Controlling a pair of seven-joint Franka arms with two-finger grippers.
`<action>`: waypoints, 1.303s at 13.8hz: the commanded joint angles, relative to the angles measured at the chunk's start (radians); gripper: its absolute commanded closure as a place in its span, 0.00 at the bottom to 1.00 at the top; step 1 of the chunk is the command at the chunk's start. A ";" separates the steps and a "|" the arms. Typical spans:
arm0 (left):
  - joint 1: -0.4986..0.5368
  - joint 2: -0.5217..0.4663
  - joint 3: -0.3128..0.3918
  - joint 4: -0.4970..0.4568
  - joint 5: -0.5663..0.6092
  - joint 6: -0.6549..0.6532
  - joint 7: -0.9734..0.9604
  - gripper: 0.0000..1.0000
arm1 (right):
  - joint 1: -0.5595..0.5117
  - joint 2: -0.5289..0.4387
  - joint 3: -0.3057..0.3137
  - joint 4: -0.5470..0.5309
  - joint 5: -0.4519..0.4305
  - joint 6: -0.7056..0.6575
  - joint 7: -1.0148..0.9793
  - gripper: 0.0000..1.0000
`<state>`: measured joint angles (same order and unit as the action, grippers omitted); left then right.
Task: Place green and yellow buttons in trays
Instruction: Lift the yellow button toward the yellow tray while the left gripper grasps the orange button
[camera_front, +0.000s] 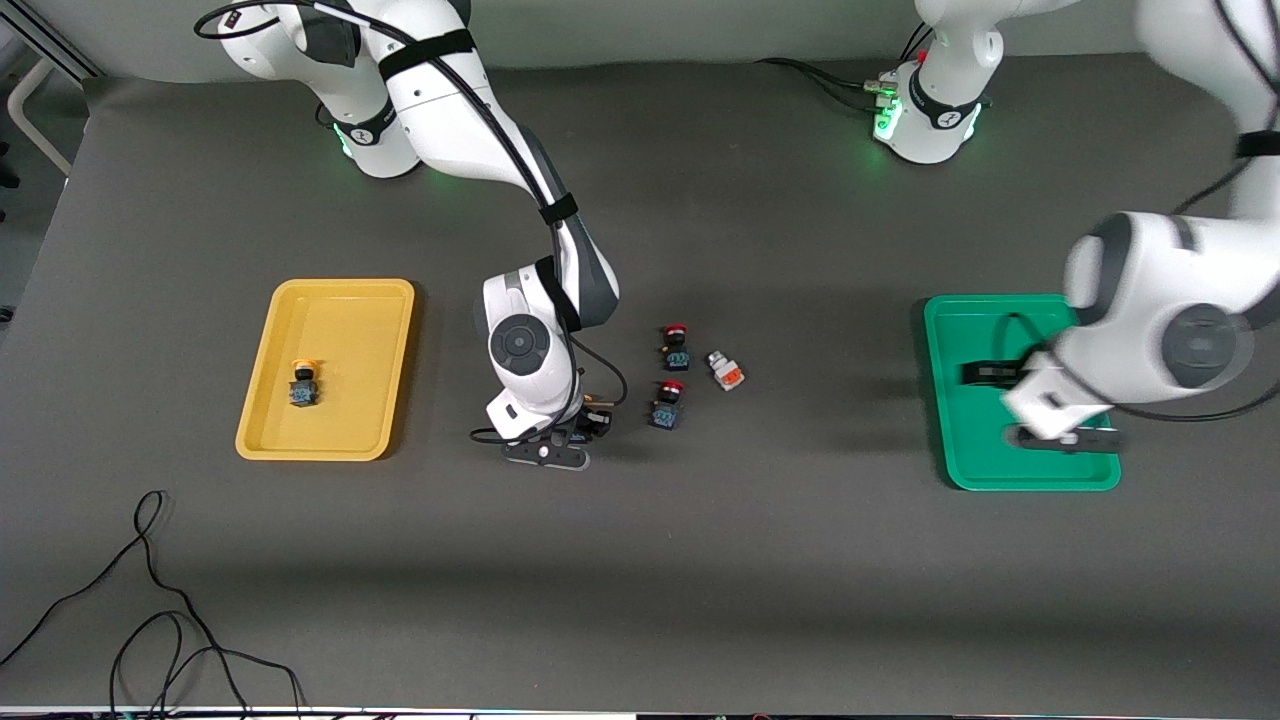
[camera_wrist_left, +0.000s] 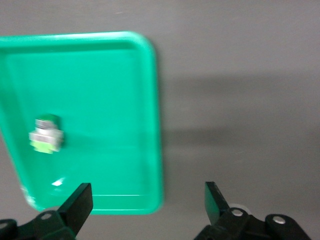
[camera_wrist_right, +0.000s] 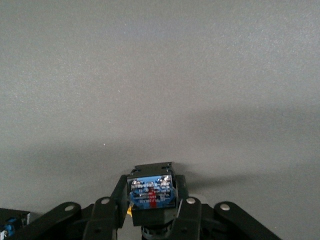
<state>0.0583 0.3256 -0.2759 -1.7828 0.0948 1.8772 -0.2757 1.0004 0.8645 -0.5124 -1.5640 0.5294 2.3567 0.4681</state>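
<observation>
Right wrist view: we see our right hand clamped on a black-blue button; our left hand hangs spread wide over the green tray.

Our grey table and what lies on it

From the red buttons, we see a white switch beside them, yellow tray toward the right arm's end, green tray toward the left arm's.

One button in one tray, another button in other tray
</observation>
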 joint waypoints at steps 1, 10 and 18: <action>-0.138 0.142 0.017 0.144 -0.033 -0.018 -0.282 0.01 | -0.015 -0.042 -0.002 0.021 0.018 -0.034 -0.005 0.74; -0.399 0.418 0.017 0.266 -0.112 0.293 -0.733 0.01 | -0.025 -0.180 -0.196 0.180 0.003 -0.533 -0.179 0.74; -0.430 0.385 0.021 0.099 -0.069 0.284 -0.815 0.02 | -0.020 -0.295 -0.544 -0.221 0.011 -0.524 -0.958 0.74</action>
<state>-0.3615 0.7609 -0.2702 -1.6061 -0.0009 2.1654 -1.0615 0.9574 0.6190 -1.0012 -1.6484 0.5288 1.7636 -0.3379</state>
